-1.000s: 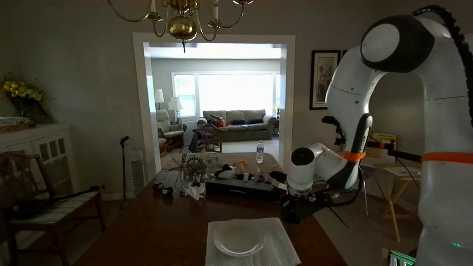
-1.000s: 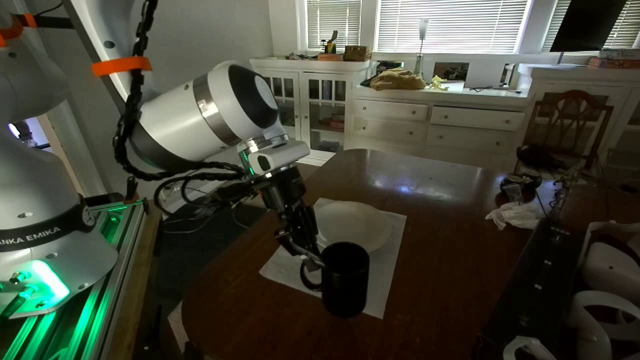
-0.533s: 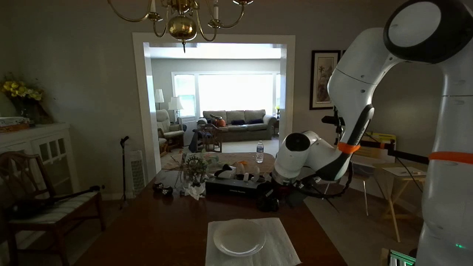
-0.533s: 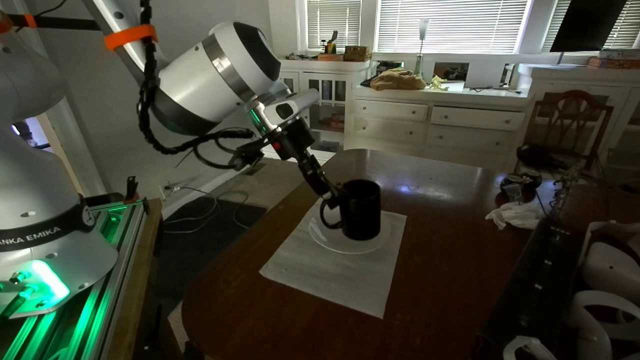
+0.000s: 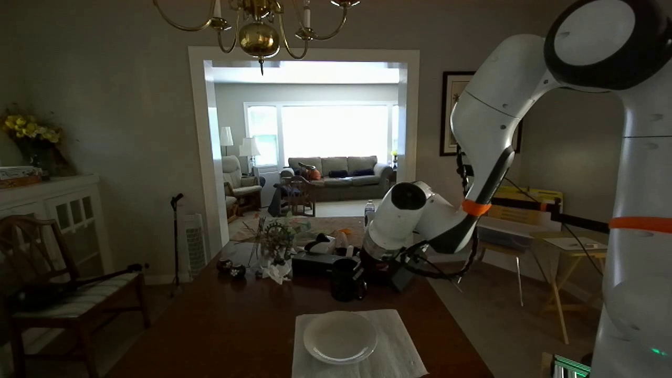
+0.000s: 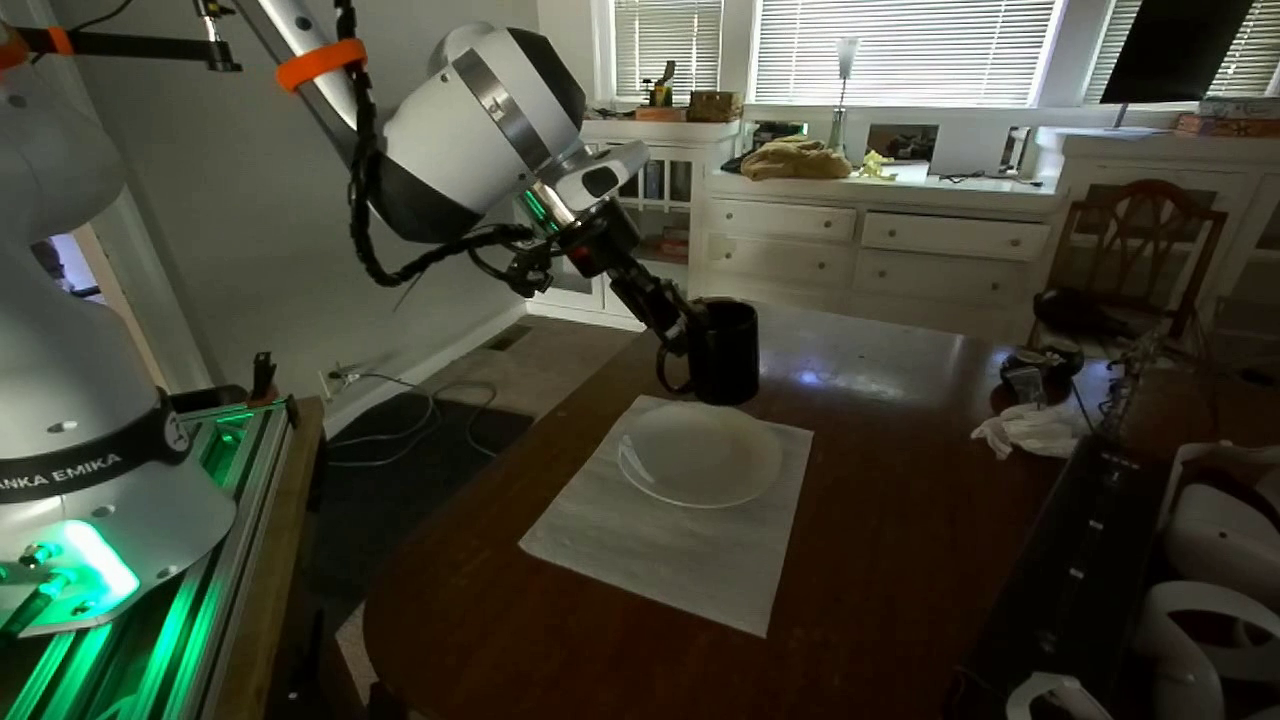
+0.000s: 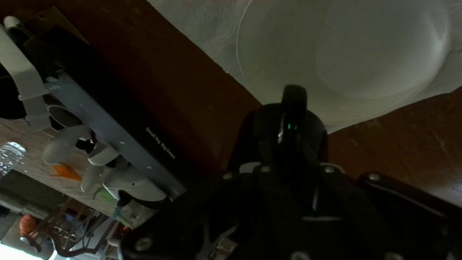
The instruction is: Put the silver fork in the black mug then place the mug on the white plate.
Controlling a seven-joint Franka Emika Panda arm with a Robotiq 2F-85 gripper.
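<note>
Black mug (image 6: pixel 726 352) is up off the desk (image 6: pixel 900 520), roughly upright, jaws closed nearly all the way with its handle (image 7: pixel 294 95) pinched between them. In both exterior views it shows past the white plate (image 6: pixel 690 465), so I read it as hanging in the air, not touching the plate. Silver fork: not visible in any view, mug's inside doesn't show; can't confirm that step, though I'd guess it's in there. Left to do: centre mug over plate, lower, let go, back out.

Room: plate sits on a white sheet (image 6: pixel 650 570), whose side comes near the desk edge toward the robot base (image 6: pixel 90 560); don't drift that way. Open desk top runs between the sheet and the black box (image 7: pixel 122 139) on the opposite side, enough to swing through, I'd say. Plate rim is the tight bit: too low an approach could clip it.
</note>
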